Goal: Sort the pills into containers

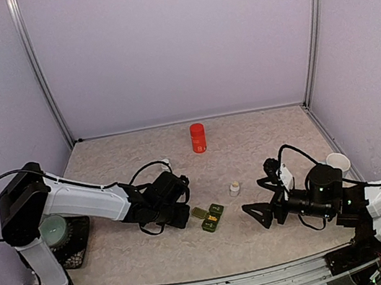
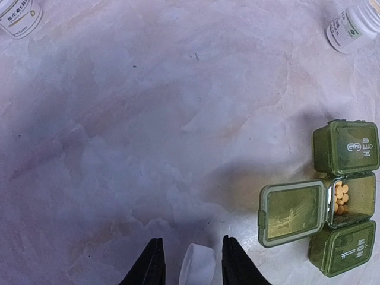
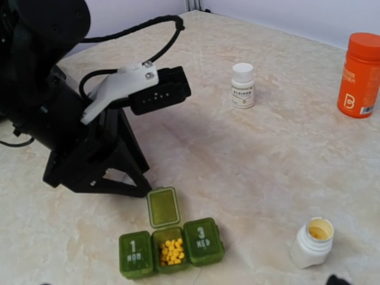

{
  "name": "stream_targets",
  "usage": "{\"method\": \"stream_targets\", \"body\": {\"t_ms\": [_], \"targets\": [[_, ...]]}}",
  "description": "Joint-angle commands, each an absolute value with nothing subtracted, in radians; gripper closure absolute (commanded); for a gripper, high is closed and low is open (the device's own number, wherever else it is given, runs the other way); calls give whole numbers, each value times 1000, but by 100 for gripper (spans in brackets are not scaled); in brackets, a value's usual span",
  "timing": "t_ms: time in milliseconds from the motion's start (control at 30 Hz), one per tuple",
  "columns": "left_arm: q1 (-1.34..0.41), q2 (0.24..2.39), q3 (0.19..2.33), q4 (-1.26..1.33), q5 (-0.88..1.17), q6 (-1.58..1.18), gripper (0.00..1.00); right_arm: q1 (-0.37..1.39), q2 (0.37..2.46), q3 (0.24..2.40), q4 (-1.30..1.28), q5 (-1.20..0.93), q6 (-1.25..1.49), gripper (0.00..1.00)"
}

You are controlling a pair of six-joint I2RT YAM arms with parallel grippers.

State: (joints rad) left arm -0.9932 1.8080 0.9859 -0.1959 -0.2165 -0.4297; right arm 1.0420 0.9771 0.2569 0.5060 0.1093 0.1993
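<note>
Three joined green containers sit just right of the left claw, between it and the right claw. The middle lid's flipped up with yellow pills inside, and the other two lids are down. Left claw's narrow with a small white piece between its fingers, but I can't tell if it's pinched. Right claw gapes wide, holding nothing.

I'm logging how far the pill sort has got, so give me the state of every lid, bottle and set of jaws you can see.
Compartment 1: lid shut.
Middle compartment: lid open, yellow pills inside.
Compartment 3: lid shut.
White bottle beside the organizer: uncapped, upright.
White bottle farther back: capped, upright.
Orange bottle: capped, upright.
Left gripper: jaws apart, flanking a small white piece.
Right gripper: jaws wide open, empty.
</note>
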Motion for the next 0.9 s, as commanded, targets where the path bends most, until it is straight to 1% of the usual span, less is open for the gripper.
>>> {"method": "stream_targets", "body": {"t_ms": [0, 67, 233, 367, 500, 600, 733, 867], "targets": [[-986, 1789, 982, -216, -203, -445, 67, 1040, 990, 267, 502, 108, 189, 1], [-986, 1787, 979, -216, -201, -446, 69, 1039, 988, 268, 500, 109, 190, 1], [-985, 1788, 976, -207, -204, -446, 78, 1039, 978, 267, 498, 108, 191, 1], [-983, 1799, 981, -194, -208, -441, 82, 1039, 971, 265, 492, 109, 193, 2], [-983, 1789, 984, -190, -203, -444, 84, 1039, 961, 267, 484, 104, 193, 2], [-983, 1737, 971, -178, -186, -445, 83, 1039, 960, 269, 485, 86, 180, 1], [-983, 1648, 961, -151, -94, -455, 83, 1040, 985, 282, 502, 26, 121, 2], [-985, 1581, 967, -130, 7, -505, 83, 1066, 1022, 308, 526, 11, 39, 3]]}}
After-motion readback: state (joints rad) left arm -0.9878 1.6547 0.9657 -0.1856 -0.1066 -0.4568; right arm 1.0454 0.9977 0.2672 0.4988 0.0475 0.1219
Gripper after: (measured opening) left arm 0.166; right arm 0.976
